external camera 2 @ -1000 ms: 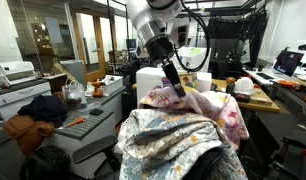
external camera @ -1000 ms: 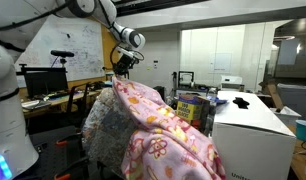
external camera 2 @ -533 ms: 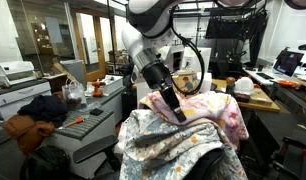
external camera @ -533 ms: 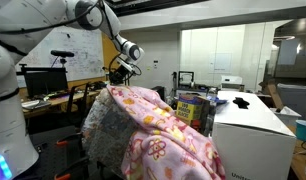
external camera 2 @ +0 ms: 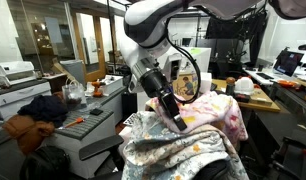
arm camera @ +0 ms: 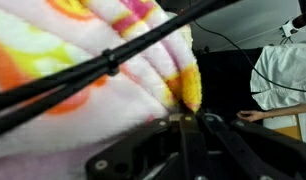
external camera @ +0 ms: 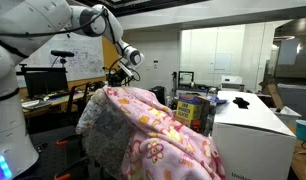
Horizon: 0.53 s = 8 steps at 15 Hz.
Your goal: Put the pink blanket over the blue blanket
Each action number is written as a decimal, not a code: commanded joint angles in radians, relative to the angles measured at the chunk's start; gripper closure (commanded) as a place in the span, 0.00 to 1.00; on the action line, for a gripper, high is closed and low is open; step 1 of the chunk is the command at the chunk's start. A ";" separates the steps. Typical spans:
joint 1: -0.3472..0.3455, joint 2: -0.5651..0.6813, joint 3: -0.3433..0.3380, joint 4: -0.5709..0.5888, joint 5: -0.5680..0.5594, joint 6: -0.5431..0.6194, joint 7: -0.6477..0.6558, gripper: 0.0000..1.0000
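Partly done, by my reckoning. My claw (arm camera: 193, 118) is pinched together on a fold at the edge of the large soft pink fleece blanket with yellow and darker pink swirly flowers (arm camera: 83, 60). In the wrist view the fabric fills everything from 9 to 1 o'clock, and its hem is caught right where my fingertips meet. A thin black cable (arm camera: 113, 65) crosses that view in front of the fleece.

In an exterior view my claw (external camera: 117, 75) sits at the 10 o'clock corner of the heap. The pink blanket (external camera: 163, 125) runs from there over the crest and down the slope toward 4 o'clock. The mottled grey-blue blanket with whitish and tan speckles (external camera: 101, 130) lies underneath, bare along the 8 to 9 o'clock flank.

From the opposite side my claw (external camera 2: 179, 122) is at the middle of the pile. The pink blanket (external camera 2: 215, 108) is bunched toward 2 o'clock. The blue blanket (external camera 2: 168, 150) is open to the camera across the whole 6 o'clock half.

So the pink one is on top of the blue one, but it covers only the crest and one side. What remains, as I judge it, is to let go of this held edge about where it is now. What the blankets are draped on is a black office chair.
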 commanded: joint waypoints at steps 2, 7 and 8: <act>-0.004 0.020 0.007 0.042 0.007 -0.006 -0.015 0.99; -0.009 0.014 -0.002 0.051 -0.010 0.036 -0.022 0.99; -0.011 0.013 -0.003 0.052 -0.012 0.045 -0.022 0.99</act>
